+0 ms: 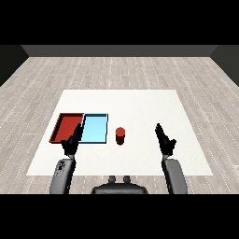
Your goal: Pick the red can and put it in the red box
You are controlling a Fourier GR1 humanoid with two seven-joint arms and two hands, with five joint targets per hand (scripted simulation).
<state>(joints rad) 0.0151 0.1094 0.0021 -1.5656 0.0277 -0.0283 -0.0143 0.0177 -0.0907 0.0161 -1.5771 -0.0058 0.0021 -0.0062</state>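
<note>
The red can (120, 136) stood upright on the table (140, 105), just right of the light blue tray (94, 129), ungrasped. Both hands were open: right hand (164, 139) positioned nearer for pickup, left hand (73, 141) overlapping the red tray (66, 127).

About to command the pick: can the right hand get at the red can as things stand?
Probably yes. The red can stands upright and alone on the table, with bare surface between it and the open right hand. Both trays lie on the can's far side.

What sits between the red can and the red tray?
The light blue tray sits between the red can and the red tray, seen in the head view.
</note>
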